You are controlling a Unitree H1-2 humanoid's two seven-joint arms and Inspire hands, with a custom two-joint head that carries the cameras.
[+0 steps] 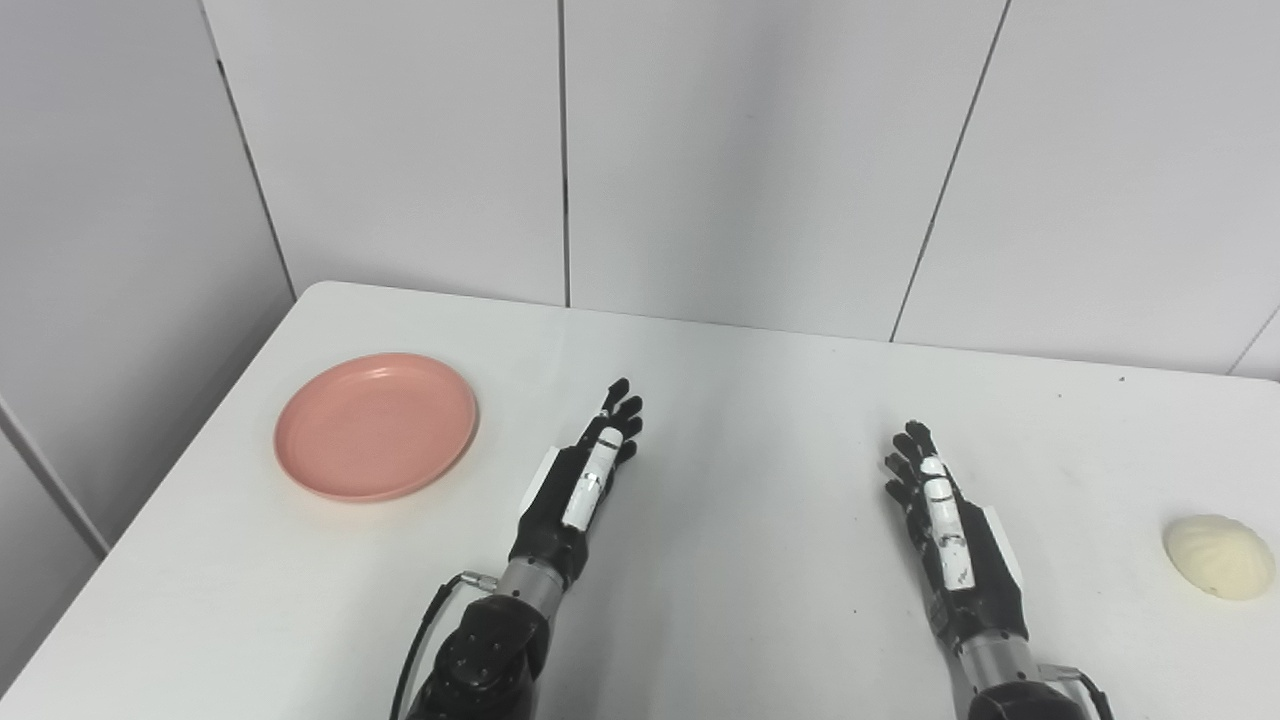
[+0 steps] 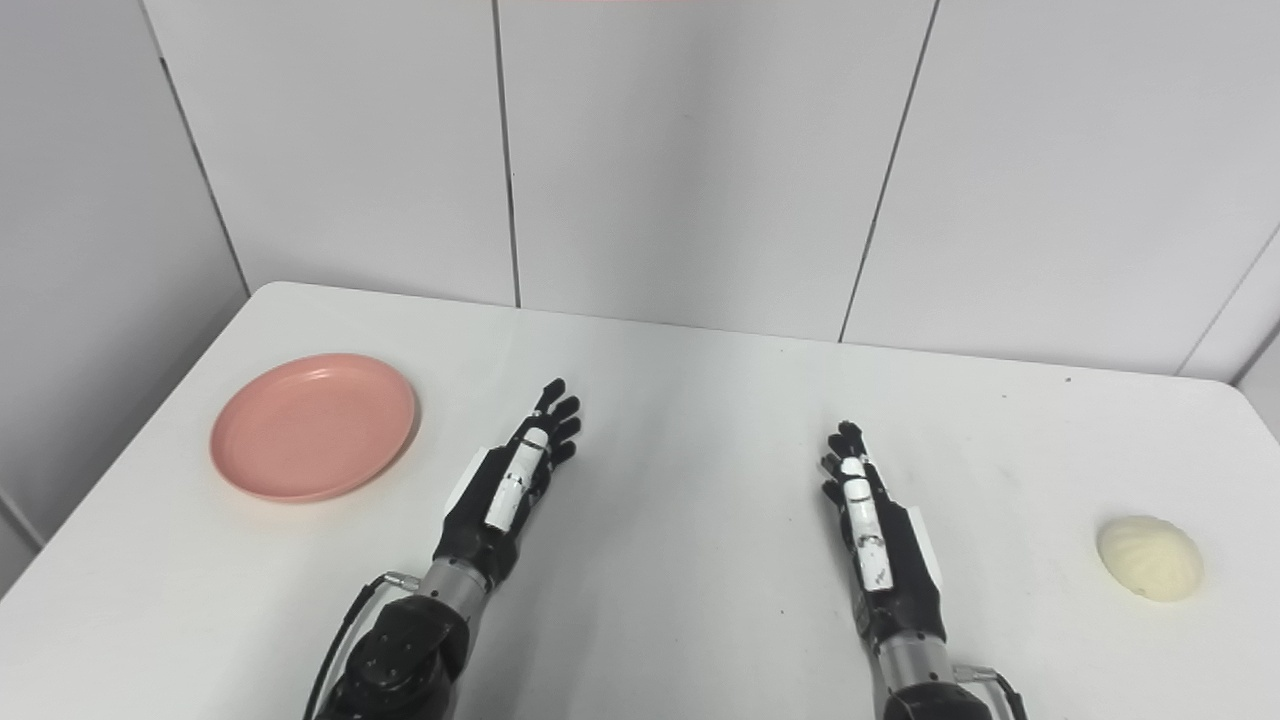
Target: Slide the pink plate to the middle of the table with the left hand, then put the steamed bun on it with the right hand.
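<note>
Both arms reach in from the near edge, forearms angled slightly toward each other's outer sides. The left hand (image 1: 590, 470) is stretched out flat, fingers extended and pointing away toward the wall, holding nothing; it sits near the middle of the table, to the right of the pink plate (image 1: 376, 425) and apart from it. The right hand (image 1: 945, 520) is likewise released, fingers straight and a little spread, pointing forward and empty. Whether either palm actually rests on the surface or floats just above it is hard to tell from this angle.

The plate lies flat and bare near the table's left edge. The steamed bun (image 1: 1218, 556), pale cream with pleated folds, sits by the right edge, well apart from the right hand.

The table (image 1: 760, 400) is white and smooth, with a rounded far-left corner and a few tiny dark specks. Behind it stand plain pale wall panels (image 1: 750, 150) divided by thin dark seams.
</note>
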